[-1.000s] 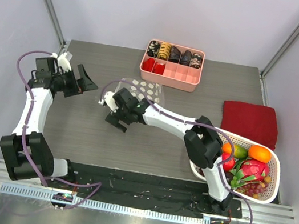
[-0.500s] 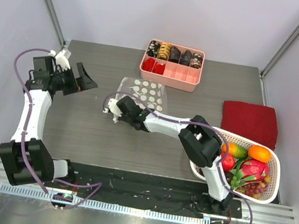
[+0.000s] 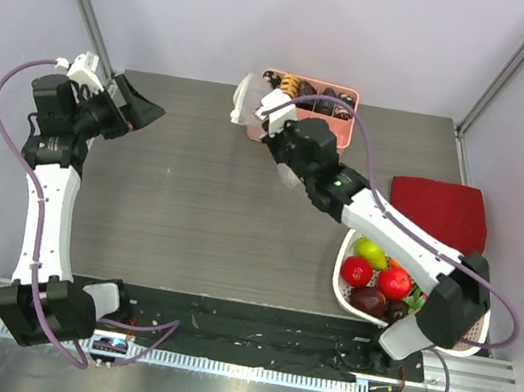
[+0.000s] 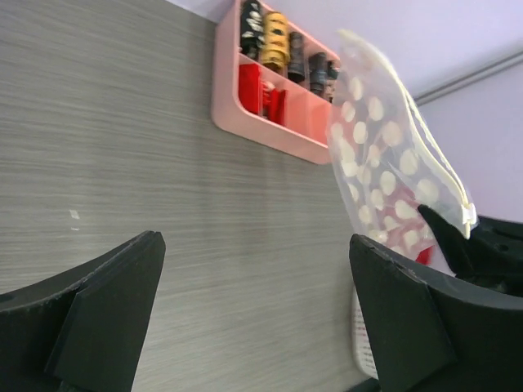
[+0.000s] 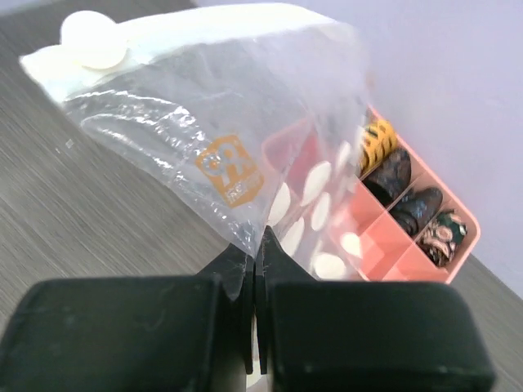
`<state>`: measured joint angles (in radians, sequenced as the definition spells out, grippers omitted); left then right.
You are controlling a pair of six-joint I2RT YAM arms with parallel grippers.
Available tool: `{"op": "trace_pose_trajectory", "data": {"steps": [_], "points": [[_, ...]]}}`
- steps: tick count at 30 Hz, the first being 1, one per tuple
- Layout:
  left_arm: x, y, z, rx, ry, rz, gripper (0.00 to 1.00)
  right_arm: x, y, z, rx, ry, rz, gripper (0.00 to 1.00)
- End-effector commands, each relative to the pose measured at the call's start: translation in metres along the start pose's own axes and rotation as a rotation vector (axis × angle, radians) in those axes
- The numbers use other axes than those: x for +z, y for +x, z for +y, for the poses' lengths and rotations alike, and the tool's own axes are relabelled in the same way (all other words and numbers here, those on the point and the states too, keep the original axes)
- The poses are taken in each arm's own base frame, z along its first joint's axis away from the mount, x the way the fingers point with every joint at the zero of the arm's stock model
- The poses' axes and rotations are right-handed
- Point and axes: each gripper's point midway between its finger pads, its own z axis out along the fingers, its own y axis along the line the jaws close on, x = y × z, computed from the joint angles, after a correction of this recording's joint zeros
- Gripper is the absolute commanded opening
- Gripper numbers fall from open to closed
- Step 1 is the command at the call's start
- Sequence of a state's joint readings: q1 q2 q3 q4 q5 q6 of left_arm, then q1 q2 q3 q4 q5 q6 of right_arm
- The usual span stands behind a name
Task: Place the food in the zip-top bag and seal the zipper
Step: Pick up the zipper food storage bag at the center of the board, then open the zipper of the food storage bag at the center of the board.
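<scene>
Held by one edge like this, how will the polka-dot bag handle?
Probably floppy: the zip-top bag is creased and bowed beyond the right gripper, which is shut on one edge. Likely light, since it looks empty and see-through. Possibly slippery: the film is glossy and only a thin strip is pinched.

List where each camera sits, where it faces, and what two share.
Top external: above, behind the bases, looking down on the table; left pincer and right pincer show.
Left wrist: on the left arm, facing the pink tray; open left pincer shows.
Right wrist: on the right arm, facing the zip-top bag; right pincer shows, shut on it.
Shared: both wrist views hold bag and tray.
</scene>
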<state>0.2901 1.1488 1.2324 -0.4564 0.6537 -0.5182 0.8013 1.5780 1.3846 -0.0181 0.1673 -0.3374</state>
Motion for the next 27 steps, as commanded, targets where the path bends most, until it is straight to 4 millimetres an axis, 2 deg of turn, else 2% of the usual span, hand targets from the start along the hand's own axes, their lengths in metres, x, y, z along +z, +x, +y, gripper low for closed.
{"op": "trace_pose_trajectory", "data": {"steps": [1,2,3,4,5,6,7,8,12,16,20,24,27], "points": [[-0.003,-0.012,-0.037,-0.166,0.163,-0.031,1.00,-0.024,-0.012,0.019,0.031,-0.069,-0.130,0.01],[-0.004,-0.010,-0.042,-0.192,0.191,-0.018,0.99,-0.043,-0.029,0.011,0.021,-0.057,-0.200,0.01],[-0.003,-0.006,-0.045,-0.232,0.211,-0.004,0.98,-0.049,-0.022,0.017,0.010,-0.069,-0.246,0.01],[0.000,0.000,-0.046,-0.298,0.234,0.016,0.98,-0.057,-0.025,0.016,-0.001,-0.069,-0.291,0.01],[-0.001,0.010,-0.055,-0.319,0.272,0.054,0.96,-0.076,-0.040,0.009,-0.034,-0.051,-0.370,0.01],[0.000,0.017,-0.057,-0.334,0.290,0.073,0.96,-0.084,-0.036,0.026,-0.067,-0.119,-0.442,0.01],[0.003,0.028,-0.057,-0.352,0.299,0.099,0.96,-0.092,-0.038,0.029,-0.097,-0.129,-0.488,0.01],[0.001,0.035,-0.069,-0.321,0.339,0.112,0.95,-0.100,-0.039,0.034,-0.151,-0.138,-0.530,0.01],[0.001,0.062,-0.086,-0.298,0.384,0.163,0.92,-0.126,-0.028,0.060,-0.261,-0.201,-0.634,0.01],[-0.001,0.087,-0.100,-0.301,0.420,0.222,0.87,-0.136,-0.025,0.070,-0.299,-0.211,-0.659,0.01],[-0.008,0.097,-0.107,-0.310,0.449,0.226,0.81,-0.138,-0.027,0.075,-0.319,-0.220,-0.669,0.01],[-0.010,0.103,-0.104,-0.321,0.449,0.215,0.71,-0.138,-0.029,0.079,-0.329,-0.228,-0.671,0.01],[-0.015,0.111,-0.113,-0.304,0.478,0.239,0.65,-0.136,-0.028,0.081,-0.337,-0.230,-0.668,0.01]]}}
